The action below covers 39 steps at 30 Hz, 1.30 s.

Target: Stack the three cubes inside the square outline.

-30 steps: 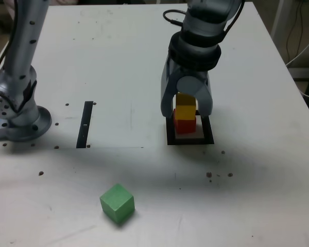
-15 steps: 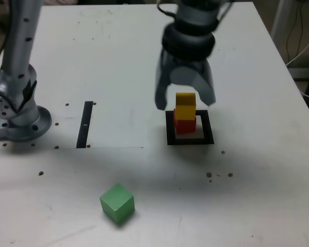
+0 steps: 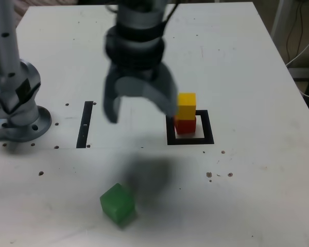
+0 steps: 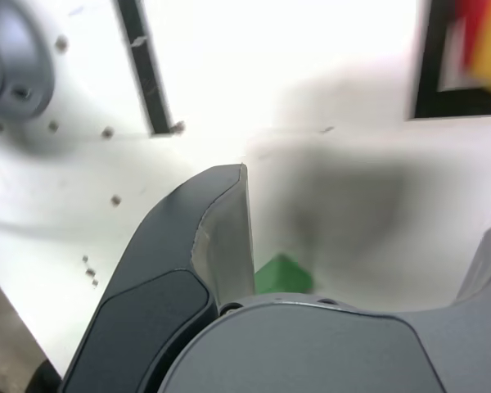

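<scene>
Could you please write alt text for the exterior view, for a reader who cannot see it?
An open gripper hangs above a white table, empty, between a yellow cube stacked on a red cube inside a black square outline and a lone green cube nearer the camera.

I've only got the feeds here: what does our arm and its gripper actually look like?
The arm's silver-grey metal column and round base carry small dark screw holes and a black joint band. The wrist section is grey with black ring collars and a black cable looping behind it. The gripper has two broad, curved, dark grey jaws with lighter flat inner faces.
</scene>
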Motion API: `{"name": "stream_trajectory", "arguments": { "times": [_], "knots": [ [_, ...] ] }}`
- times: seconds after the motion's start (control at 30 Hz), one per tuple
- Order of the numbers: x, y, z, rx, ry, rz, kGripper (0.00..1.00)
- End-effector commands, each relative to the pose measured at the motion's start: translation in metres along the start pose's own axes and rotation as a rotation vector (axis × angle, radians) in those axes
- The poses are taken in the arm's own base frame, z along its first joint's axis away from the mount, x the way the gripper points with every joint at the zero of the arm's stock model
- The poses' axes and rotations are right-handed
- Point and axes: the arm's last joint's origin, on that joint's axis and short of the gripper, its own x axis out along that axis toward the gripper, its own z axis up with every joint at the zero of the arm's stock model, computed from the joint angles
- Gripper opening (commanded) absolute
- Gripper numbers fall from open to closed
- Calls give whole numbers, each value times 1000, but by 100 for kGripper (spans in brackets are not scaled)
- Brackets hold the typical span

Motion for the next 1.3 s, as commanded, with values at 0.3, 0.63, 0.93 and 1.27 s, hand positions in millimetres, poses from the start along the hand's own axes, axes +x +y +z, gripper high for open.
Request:
{"name": "stream_trajectory", "arguments": {
  "times": [0.3, 0.63, 0.93, 1.27],
  "knots": [
    [14, -56, -34, -156, 11, -92, 100],
    [31, -91, -47, -190, 12, -121, 100],
    [47, -101, -43, -167, 3, -135, 100],
    [65, -112, -30, -156, -3, -141, 100]
  ]
}}
